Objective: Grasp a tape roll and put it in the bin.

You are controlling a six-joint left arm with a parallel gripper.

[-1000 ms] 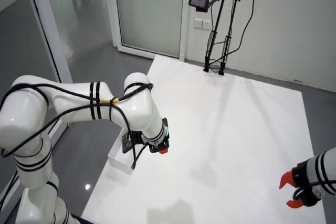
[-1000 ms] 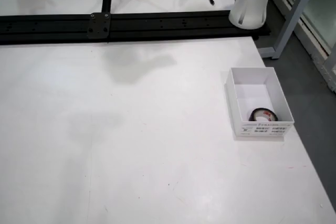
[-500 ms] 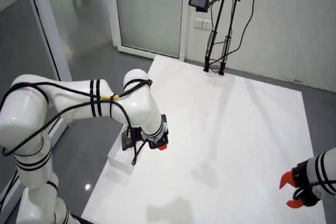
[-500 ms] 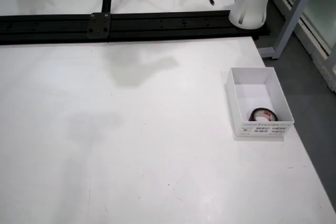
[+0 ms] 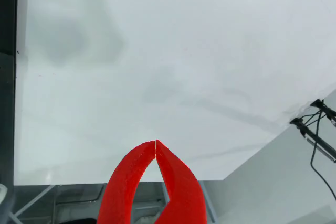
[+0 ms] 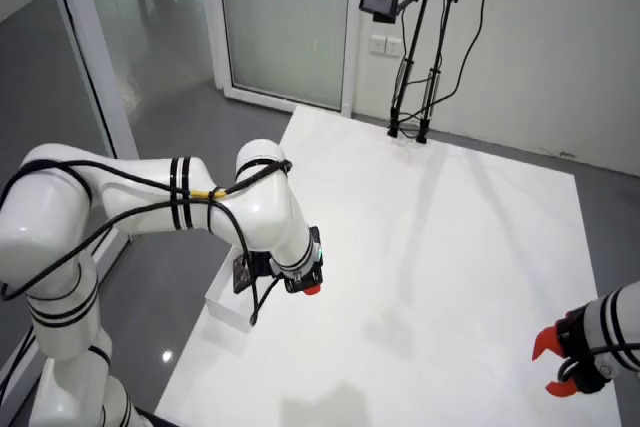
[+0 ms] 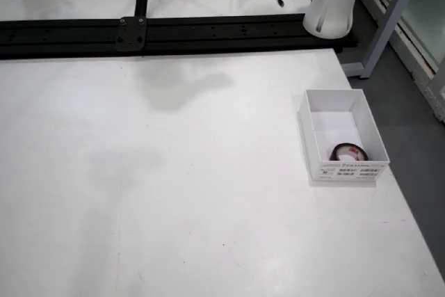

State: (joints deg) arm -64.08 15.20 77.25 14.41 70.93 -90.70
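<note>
Wrist view: the gripper [image 5: 156, 142] pointed out over bare white table [image 5: 173, 51]. Its red fingers [image 5: 128, 179] were pressed together, tips meeting, nothing pinched between them. No tape and no bin showed ahead of the fingertips or to either side of them; only faint shadows lay on the surface beyond the tips.

Side view, going left to right: the working arm [image 6: 150, 202] reached from the left, and its gripper [image 6: 310, 288] hung low over the table's left edge. The white bin [image 6: 226, 305] sat just behind and left of the fingers, mostly hidden by the wrist. Far to the right of the fingers, well apart, a second arm's red gripper [image 6: 553, 359] sat near the table's corner.

Overhead view: the table [image 7: 174, 193] was bare across its left and middle. At the right, the bin [image 7: 343, 136] held one tape roll [image 7: 347, 152], lying flat on the floor of the box against its near wall. The working fingers were not in this view, so the roll's place relative to them could only be taken through the bin.

Judgement: the tape roll was already in the bin and the fingers were empty, so the placing looked done. No other roll was seen on the table. What was left appeared to be only clearing the arm away, if anything.
</note>
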